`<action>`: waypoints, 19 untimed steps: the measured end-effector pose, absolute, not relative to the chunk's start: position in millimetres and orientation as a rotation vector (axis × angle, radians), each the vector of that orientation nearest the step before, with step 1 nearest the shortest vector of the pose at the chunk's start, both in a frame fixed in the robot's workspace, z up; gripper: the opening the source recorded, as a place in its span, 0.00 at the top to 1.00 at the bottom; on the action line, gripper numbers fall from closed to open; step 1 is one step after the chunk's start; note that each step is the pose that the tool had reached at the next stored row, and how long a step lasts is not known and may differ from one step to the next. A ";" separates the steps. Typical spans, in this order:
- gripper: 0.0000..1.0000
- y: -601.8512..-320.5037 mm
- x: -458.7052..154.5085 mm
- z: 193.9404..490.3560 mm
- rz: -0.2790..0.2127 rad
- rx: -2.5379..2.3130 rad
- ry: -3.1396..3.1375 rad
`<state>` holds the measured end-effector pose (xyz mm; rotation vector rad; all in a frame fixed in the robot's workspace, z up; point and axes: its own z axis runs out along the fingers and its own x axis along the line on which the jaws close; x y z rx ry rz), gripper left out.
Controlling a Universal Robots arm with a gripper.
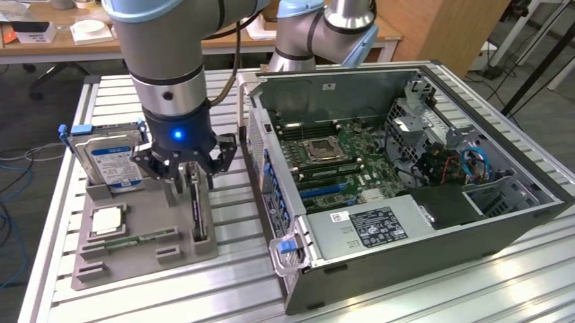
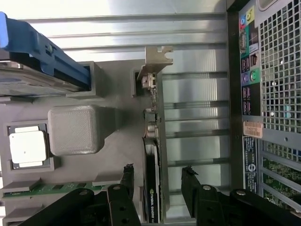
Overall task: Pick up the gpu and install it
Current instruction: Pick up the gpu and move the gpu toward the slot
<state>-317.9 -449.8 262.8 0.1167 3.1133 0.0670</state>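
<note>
On the gray tray [image 1: 134, 254], beside the open computer case [image 1: 503, 222]: gpu [image 1: 198, 214] standing on its edge in its slot, not picked up yet. Gripper [image 1: 191, 180] wide open, one finger on each side of the card, holding nothing. Not yet put in the case.

gpu [image 2: 153, 188], black cooler, silver end bracket, standing on edge in grey holder

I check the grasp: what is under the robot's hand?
The flat green gpu card with black cooler and silver bracket stands on edge in the grey plastic holder, within the open hand. The holder covers its lower edge.
</note>
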 end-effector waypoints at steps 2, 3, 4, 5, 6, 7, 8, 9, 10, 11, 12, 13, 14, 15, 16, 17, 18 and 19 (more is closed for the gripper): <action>0.47 -449.8 -318.2 259.2 0.066 0.117 3.113; 0.47 -449.8 -318.4 257.4 0.066 0.117 3.113; 0.47 -449.8 -318.6 255.4 0.065 0.117 3.113; 0.47 -449.8 -318.8 253.6 0.065 0.117 3.113; 0.47 -449.8 -319.1 251.8 0.065 0.117 3.113; 0.47 -449.8 -319.3 250.1 0.064 0.117 3.113; 0.47 -449.8 -319.5 248.3 0.063 0.117 3.113; 0.47 -449.8 -319.8 246.5 0.063 0.117 3.113; 0.47 -449.8 -320.1 244.7 0.062 0.117 3.113; 0.47 -449.8 -320.5 242.8 0.062 0.117 3.113; 0.47 -449.8 -320.8 241.0 0.061 0.117 3.113; 0.47 -449.8 -321.0 239.2 0.060 0.117 3.113; 0.47 -449.8 -321.0 237.7 0.060 0.116 3.113; 0.47 -449.8 -321.1 236.5 0.059 0.116 3.113; 0.47 -449.8 -321.1 235.6 0.058 0.117 3.113; 0.47 -449.8 -321.1 234.8 0.056 0.117 3.113; 0.47 -449.8 -321.1 234.0 0.054 0.117 3.113; 0.47 -449.8 -321.1 232.9 0.053 0.117 3.113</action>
